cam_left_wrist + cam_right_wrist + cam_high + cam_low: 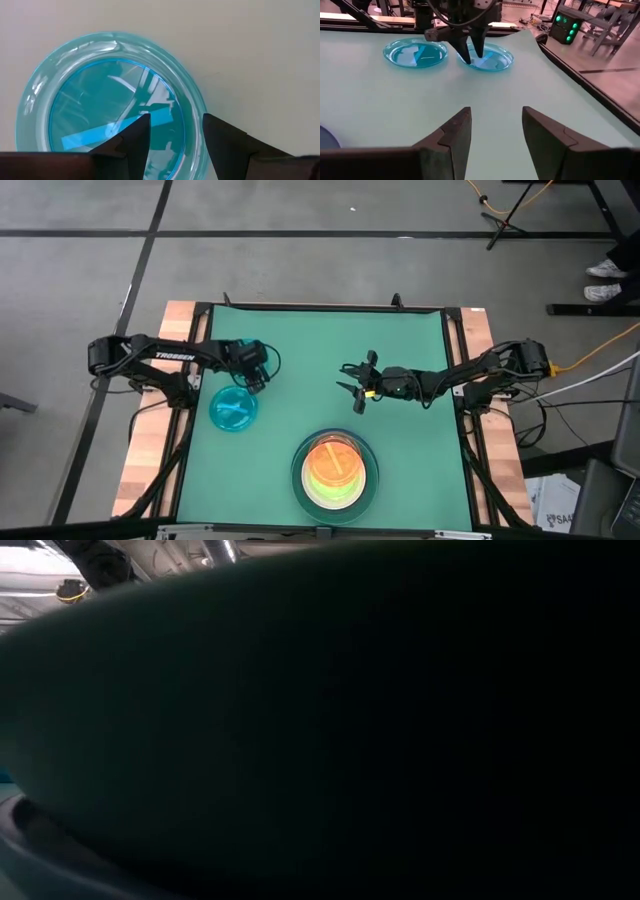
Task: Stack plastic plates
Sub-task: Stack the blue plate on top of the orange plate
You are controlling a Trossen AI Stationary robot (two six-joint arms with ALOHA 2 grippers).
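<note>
A stack of plastic plates point(334, 472) sits on the green desk point(300, 345) at its near edge: a dark green plate on the outside, then lighter rims, a light green one and an orange plate point(333, 459) on top. All lie flat, rims up; being round, they show no long axis. In the low view the dark rim of this stack point(350, 720) fills almost the whole picture.

To the left of the stack, and a little farther from the near edge, is a translucent cyan plate point(234, 409), flat on the mat, with a blue strip showing in its middle. The right wrist view shows two cyan plates side by side, one point(415, 52) free and the other point(487, 57) under the left arm's fingers; from above I cannot tell the second one apart.

The left hand point(251, 380) hangs just beyond that cyan plate, pointing down, its fingers apart over the other cyan plate's rim point(195, 95), nothing between them.

The right hand point(353, 378) waits beyond the stack, near mid-desk, its arm stretched level, fingers apart and holding nothing.
</note>
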